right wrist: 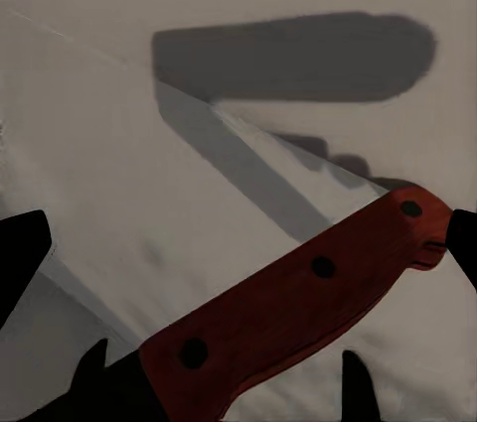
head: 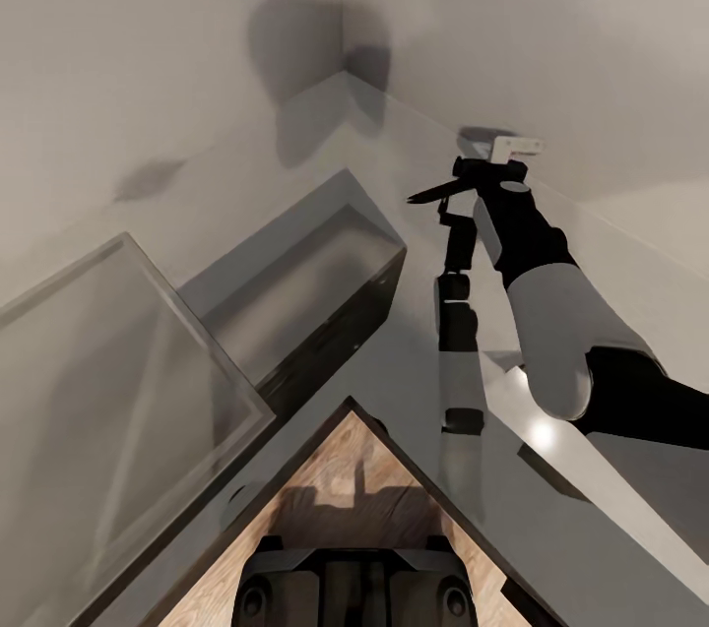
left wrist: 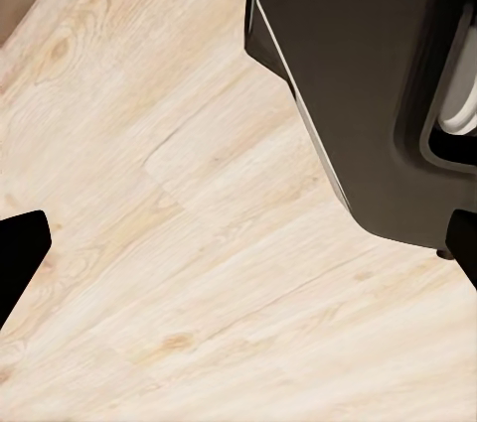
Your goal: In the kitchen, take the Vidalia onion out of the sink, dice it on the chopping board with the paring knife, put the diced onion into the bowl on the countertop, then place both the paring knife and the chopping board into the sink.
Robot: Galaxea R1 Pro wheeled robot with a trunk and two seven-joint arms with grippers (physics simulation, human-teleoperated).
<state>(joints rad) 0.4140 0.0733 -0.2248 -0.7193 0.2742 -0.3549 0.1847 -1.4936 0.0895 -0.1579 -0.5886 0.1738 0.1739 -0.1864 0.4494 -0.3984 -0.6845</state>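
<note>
right gripper point(head: 463, 176) clamped on red-handled dark-bladed paring knife point(right wrist: 298, 293), right of centre in head view | left gripper: state cannot tell, over pale wood floor point(left wrist: 199, 243) | knife judged light, stiff, sharp; hold by handle

A simulated kitchen corner: a long glossy grey table point(head: 325, 130) runs along plain grey walls point(head: 148, 27), a dark-fronted cabinet block point(head: 335, 312) stands below, pale wood-grain floor planks point(left wrist: 199, 243) lie underneath, and a red-handled paring knife point(right wrist: 298, 293) shows.
</note>
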